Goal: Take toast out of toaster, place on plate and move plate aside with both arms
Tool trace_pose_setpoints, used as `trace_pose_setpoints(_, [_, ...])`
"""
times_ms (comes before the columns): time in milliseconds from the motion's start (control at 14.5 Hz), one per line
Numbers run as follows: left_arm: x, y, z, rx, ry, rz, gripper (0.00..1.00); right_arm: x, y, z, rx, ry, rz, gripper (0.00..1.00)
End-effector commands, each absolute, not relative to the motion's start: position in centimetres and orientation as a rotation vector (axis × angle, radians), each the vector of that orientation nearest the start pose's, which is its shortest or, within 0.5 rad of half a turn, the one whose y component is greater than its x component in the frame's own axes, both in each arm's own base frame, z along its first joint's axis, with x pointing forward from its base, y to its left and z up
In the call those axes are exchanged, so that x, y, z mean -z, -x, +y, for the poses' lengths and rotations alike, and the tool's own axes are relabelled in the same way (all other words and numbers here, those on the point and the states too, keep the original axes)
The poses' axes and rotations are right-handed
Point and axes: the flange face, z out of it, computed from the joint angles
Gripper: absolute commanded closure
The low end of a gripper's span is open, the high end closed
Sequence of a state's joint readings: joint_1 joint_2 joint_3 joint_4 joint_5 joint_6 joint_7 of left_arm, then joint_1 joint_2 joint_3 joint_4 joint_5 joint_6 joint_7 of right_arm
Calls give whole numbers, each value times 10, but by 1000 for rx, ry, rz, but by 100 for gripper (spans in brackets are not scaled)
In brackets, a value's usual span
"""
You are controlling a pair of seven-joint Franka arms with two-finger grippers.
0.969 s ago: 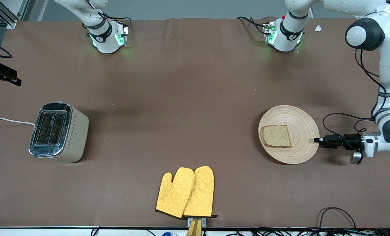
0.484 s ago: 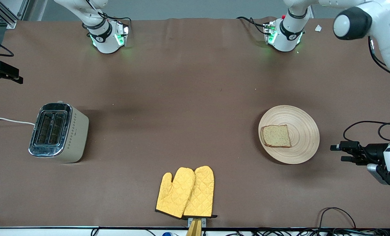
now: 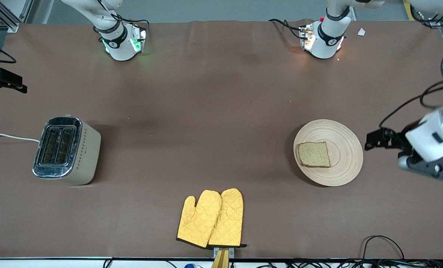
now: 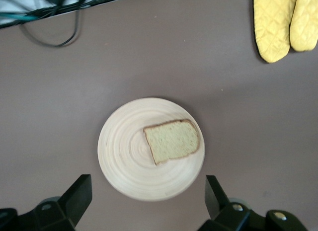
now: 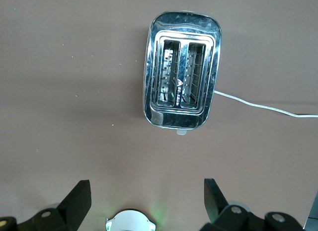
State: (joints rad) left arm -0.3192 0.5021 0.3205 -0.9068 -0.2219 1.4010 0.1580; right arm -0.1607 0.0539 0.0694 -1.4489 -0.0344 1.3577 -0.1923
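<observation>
The squarish pale toast slice (image 3: 313, 154) lies on the round light wooden plate (image 3: 344, 149), off-centre toward the right arm's end of the table (image 3: 206, 111). The left tool (image 3: 372, 140) hangs just beside the plate's rim, fingers spread. The boxy steel toaster (image 3: 67, 150) stands well apart, under the right tool (image 5: 144, 201). The yellow quilted oven mitts (image 3: 211, 217) lie between, nearer the front camera.

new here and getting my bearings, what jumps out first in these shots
A round light wooden plate with a pale bread slice on it sits toward the left arm's end; the open left gripper hangs beside it. A chrome toaster stands at the right arm's end, and yellow quilted mitts lie nearest the camera.
</observation>
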Motion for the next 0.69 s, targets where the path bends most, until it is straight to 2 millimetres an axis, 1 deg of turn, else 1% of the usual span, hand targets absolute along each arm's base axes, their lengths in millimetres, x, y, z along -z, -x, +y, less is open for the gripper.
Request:
trace_pose_setpoints(0, [-655,-633,-63,-11,3202,222,0,-638,-539,-52,-238,3151,-176,0])
trace_pose_setpoints(69, [-668,-622,-56,-3,3209,205,0,-639,-539,-51,-238,3151,-180,0])
trace_pose_setpoints(138, [-678,-609,-48,7,3201,150,0,-639,-538,-50,-242,3150,-185,0])
trace_pose_setpoints(208, [-687,-599,-43,29,3199,91,0,-638,-537,-51,-252,3149,-177,0])
trace_pose_setpoints(346, [-694,-583,-39,94,3201,20,0,-640,-534,-50,-257,3148,-179,0])
trace_pose_setpoints(415, [-692,-577,-41,131,3189,32,0,-651,-525,-49,-251,3151,-178,0])
trace_pose_setpoints(484, [-683,-567,-40,177,3197,41,0,-658,-520,-48,-240,3156,-177,0])
trace_pose_setpoints(623, [-665,-541,-51,248,3181,49,0,-660,-519,-47,-233,3159,-181,0])
